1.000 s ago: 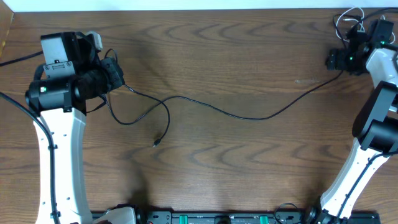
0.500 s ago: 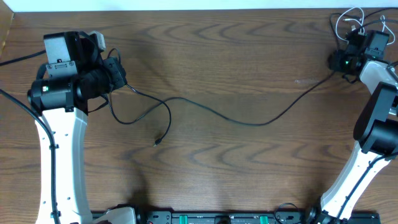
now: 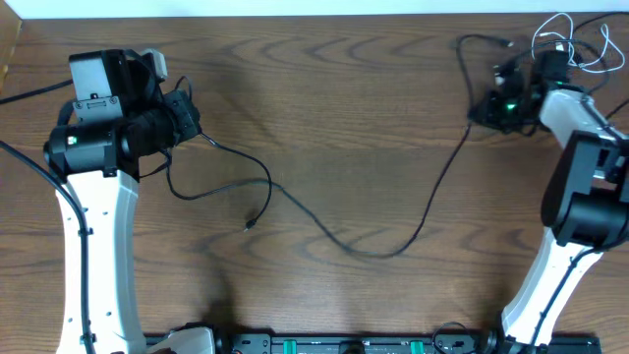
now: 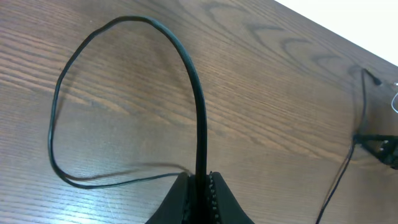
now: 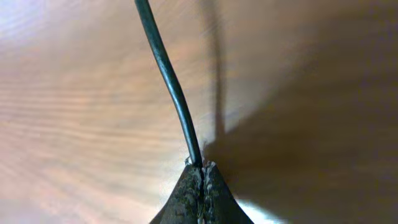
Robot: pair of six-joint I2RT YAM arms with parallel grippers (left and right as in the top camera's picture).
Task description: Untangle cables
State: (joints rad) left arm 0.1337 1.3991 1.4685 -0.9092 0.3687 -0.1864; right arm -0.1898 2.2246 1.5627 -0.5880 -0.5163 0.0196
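A long black cable (image 3: 373, 253) runs from my left gripper (image 3: 189, 120) across the table in a deep sag and up to my right gripper (image 3: 479, 111). Near the left gripper it makes a loop, and a plug end (image 3: 246, 228) lies loose on the wood. Another black end (image 3: 504, 42) arcs above the right gripper. A thin white cable (image 3: 560, 28) lies coiled at the far right corner. In the left wrist view the left gripper (image 4: 202, 182) is shut on the black cable (image 4: 198, 93). In the right wrist view the right gripper (image 5: 202, 169) is shut on the black cable (image 5: 165, 62).
Thick black cords (image 3: 25, 167) run from the left arm's base along the left edge. The white back edge of the table (image 3: 295, 8) lies close behind both grippers. A black rail with green clips (image 3: 344, 345) lines the front edge.
The right gripper shut on the black cable and moved left from the far right corner. The cable's middle sagged toward the front, and a black end now arcs above the right gripper.
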